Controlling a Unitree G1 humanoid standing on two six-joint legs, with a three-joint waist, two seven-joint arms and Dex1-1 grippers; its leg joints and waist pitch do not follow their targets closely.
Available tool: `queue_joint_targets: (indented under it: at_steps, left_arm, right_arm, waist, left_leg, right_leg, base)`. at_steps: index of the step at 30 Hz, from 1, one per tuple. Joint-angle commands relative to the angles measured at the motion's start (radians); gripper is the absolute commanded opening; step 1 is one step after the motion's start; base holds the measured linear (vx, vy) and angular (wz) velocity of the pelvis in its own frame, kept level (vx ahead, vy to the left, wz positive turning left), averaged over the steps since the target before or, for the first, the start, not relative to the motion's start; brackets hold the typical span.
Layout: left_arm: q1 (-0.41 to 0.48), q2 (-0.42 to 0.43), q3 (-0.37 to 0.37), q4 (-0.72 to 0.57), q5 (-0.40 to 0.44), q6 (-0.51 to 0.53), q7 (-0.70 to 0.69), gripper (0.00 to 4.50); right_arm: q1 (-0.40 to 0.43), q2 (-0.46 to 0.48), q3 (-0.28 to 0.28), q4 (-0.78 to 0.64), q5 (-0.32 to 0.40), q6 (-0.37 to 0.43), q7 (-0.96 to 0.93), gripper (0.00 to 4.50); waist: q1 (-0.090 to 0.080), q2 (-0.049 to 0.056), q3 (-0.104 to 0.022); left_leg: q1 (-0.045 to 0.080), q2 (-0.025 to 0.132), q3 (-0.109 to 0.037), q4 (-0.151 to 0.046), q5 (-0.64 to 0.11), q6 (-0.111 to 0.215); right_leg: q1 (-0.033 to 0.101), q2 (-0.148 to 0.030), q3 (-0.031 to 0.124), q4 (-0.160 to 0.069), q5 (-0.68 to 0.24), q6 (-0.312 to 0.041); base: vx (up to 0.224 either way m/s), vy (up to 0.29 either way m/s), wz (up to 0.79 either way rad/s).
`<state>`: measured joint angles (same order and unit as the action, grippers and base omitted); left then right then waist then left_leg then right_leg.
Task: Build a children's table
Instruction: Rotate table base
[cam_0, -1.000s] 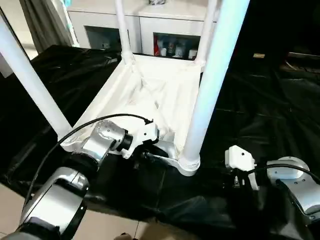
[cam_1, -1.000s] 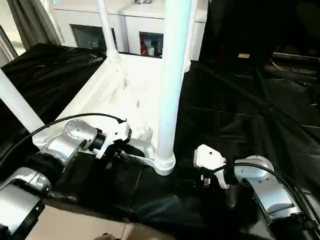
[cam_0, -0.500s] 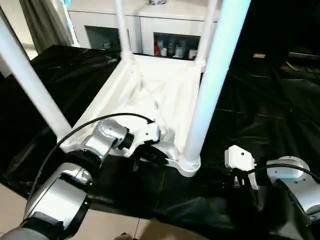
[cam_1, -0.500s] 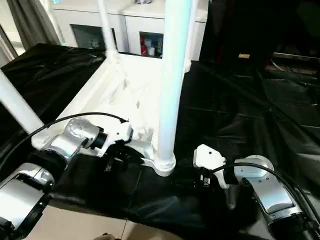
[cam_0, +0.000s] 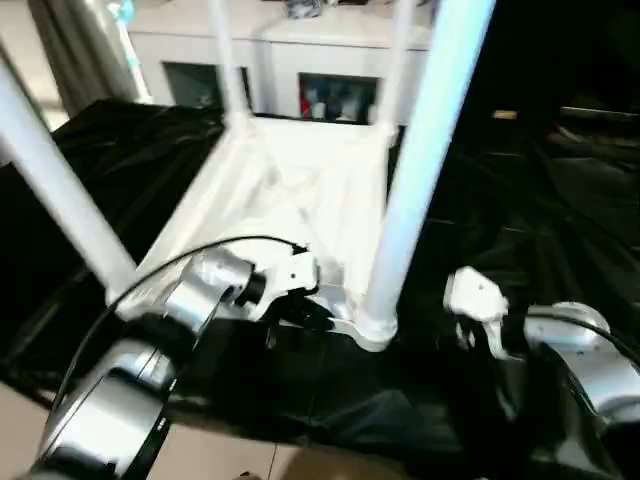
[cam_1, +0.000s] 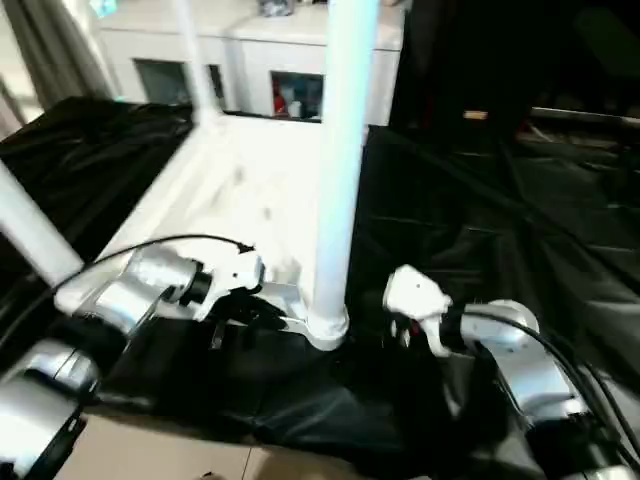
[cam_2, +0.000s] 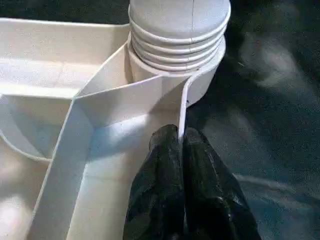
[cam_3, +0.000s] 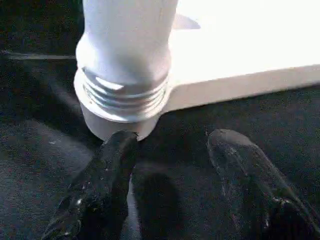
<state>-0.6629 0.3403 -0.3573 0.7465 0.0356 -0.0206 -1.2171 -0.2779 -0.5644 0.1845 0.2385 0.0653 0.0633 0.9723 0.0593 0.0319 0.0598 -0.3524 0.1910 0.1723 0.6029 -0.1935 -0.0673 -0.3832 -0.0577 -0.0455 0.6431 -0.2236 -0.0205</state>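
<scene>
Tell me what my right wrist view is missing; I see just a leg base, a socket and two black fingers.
Observer: The left end effector is shut on the table top's rim, beside that same corner socket.
Operator: Report the other legs.
Observer: All four stand upright in the upside-down top; the near leg rises past the head view's upper edge.
Operator: State what's behind it.
Observer: A white cabinet behind the black-sheeted table.

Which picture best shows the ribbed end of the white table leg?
The left wrist view: the white plastic leg's ribbed end sits close-up in its round corner socket. The right wrist view shows it nearly as well; both eye views show it small.
</scene>
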Motion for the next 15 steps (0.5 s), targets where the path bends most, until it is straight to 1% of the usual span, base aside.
queue_joint_targets:
  at_steps: [1, 2, 3, 4, 5, 6, 8, 9, 10, 11, 13, 14, 15]
  left_arm:
    - [0.051, 0.035, 0.027, 0.040, 0.028, 0.078, 0.112, 0.05]
    - [0.063, 0.036, 0.034, 0.021, 0.025, 0.093, 0.126, 0.05]
    - [0.076, 0.038, 0.044, 0.000, 0.023, 0.101, 0.143, 0.05]
    - [0.090, 0.039, 0.052, -0.027, 0.020, 0.115, 0.154, 0.05]
    - [0.101, 0.040, 0.060, -0.050, 0.016, 0.125, 0.160, 0.05]
    - [0.113, 0.041, 0.069, -0.077, 0.013, 0.133, 0.168, 0.05]
    - [0.131, 0.043, 0.080, -0.125, 0.007, 0.154, 0.178, 0.05]
    - [0.131, 0.043, 0.080, -0.125, 0.007, 0.154, 0.178, 0.05]
    - [0.140, 0.044, 0.082, -0.148, 0.003, 0.151, 0.180, 0.00]
    - [0.149, 0.043, 0.082, -0.167, -0.006, 0.139, 0.171, 0.00]
    - [0.157, 0.042, 0.081, -0.182, -0.012, 0.135, 0.164, 0.00]
    - [0.160, 0.041, 0.081, -0.190, -0.014, 0.139, 0.162, 0.00]
    - [0.163, 0.037, 0.074, -0.201, -0.019, 0.113, 0.142, 0.00]
  right_arm:
    - [-0.010, 0.003, -0.006, 0.005, -0.005, 0.007, -0.006, 2.64]
    - [-0.011, 0.006, -0.003, 0.005, -0.005, 0.003, -0.006, 2.64]
    - [-0.012, 0.011, 0.002, 0.006, -0.003, -0.003, -0.001, 2.64]
    - [-0.013, 0.014, 0.005, 0.008, 0.001, -0.008, 0.004, 2.64]
    - [-0.014, 0.018, 0.007, 0.010, 0.005, -0.011, 0.008, 2.64]
    - [-0.014, 0.020, 0.012, 0.012, 0.008, -0.017, 0.013, 2.64]
    - [-0.013, 0.026, 0.015, 0.013, 0.018, -0.021, 0.024, 2.64]
    - [-0.013, 0.026, 0.015, 0.013, 0.018, -0.021, 0.024, 2.64]
    - [-0.010, 0.035, 0.011, 0.013, 0.034, -0.018, 0.034, 2.91]
    - [-0.010, 0.057, 0.002, 0.014, 0.058, -0.009, 0.033, 2.98]
    - [-0.012, 0.085, -0.005, 0.015, 0.084, 0.005, 0.031, 2.98]
    - [-0.013, 0.098, -0.007, 0.015, 0.095, 0.013, 0.030, 3.10]
    - [-0.028, 0.130, 0.007, 0.039, 0.070, -0.009, -0.004, 3.27]
  waist:
    - [0.009, -0.029, -0.053]
    - [0.007, -0.023, -0.053]
    - [0.002, -0.032, -0.053]
    - [0.002, -0.028, -0.053]
    - [-0.001, -0.028, -0.053]
    - [-0.005, -0.026, -0.054]
    - [-0.008, -0.025, -0.054]
    - [-0.009, -0.028, -0.055]
    - [-0.010, -0.029, -0.054]
    - [-0.010, -0.028, -0.055]
    - [-0.011, -0.025, -0.055]
    - [-0.011, -0.025, -0.057]
    - [-0.010, -0.025, -0.058]
  left_leg:
    - [-0.012, 0.029, -0.015, -0.070, -0.207, 0.044]
    - [-0.011, 0.026, -0.015, -0.070, -0.205, 0.047]
    - [-0.016, 0.026, -0.015, -0.070, -0.195, 0.051]
    - [-0.015, 0.026, -0.017, -0.071, -0.192, 0.051]
    - [-0.012, 0.027, -0.016, -0.070, -0.194, 0.054]
    - [-0.013, 0.027, -0.016, -0.070, -0.193, 0.057]
    - [-0.012, 0.028, -0.014, -0.070, -0.189, 0.062]
    - [-0.012, 0.029, -0.014, -0.070, -0.182, 0.067]
    - [-0.012, 0.029, -0.013, -0.070, -0.180, 0.070]
    - [-0.010, 0.030, -0.014, -0.071, -0.180, 0.073]
    - [-0.010, 0.031, -0.013, -0.072, -0.182, 0.075]
    - [-0.011, 0.031, -0.013, -0.073, -0.175, 0.074]
    - [-0.011, 0.033, -0.014, -0.073, -0.163, 0.075]
  right_leg:
    - [0.049, -0.080, 0.043, -0.114, -0.332, -0.167]
    - [0.047, -0.079, 0.043, -0.115, -0.344, -0.161]
    - [0.050, -0.077, 0.043, -0.114, -0.337, -0.154]
    - [0.050, -0.078, 0.042, -0.112, -0.336, -0.153]
    - [0.045, -0.079, 0.043, -0.114, -0.340, -0.153]
    - [0.045, -0.078, 0.043, -0.115, -0.338, -0.156]
    - [0.042, -0.076, 0.044, -0.114, -0.312, -0.166]
    - [0.043, -0.075, 0.045, -0.111, -0.289, -0.175]
    - [0.042, -0.075, 0.044, -0.111, -0.285, -0.175]
    - [0.042, -0.077, 0.045, -0.110, -0.274, -0.181]
    - [0.041, -0.077, 0.045, -0.111, -0.267, -0.186]
    - [0.043, -0.076, 0.045, -0.108, -0.249, -0.190]
    - [0.043, -0.078, 0.045, -0.106, -0.223, -0.197]
  base:
    - [0.000, 0.000, 0.00]
    - [0.000, 0.000, 0.00]
    - [0.000, 0.000, 0.00]
    - [0.000, 0.000, 0.00]
    - [0.000, 0.000, 0.00]
    - [0.000, 0.000, 0.00]
    - [0.000, 0.000, 0.00]
    - [0.000, 0.000, 0.00]
    - [0.000, 0.000, 0.00]
    - [0.000, 0.000, 0.00]
    - [0.000, 0.000, 0.00]
    - [0.000, 0.000, 0.00]
    - [0.000, 0.000, 0.00]
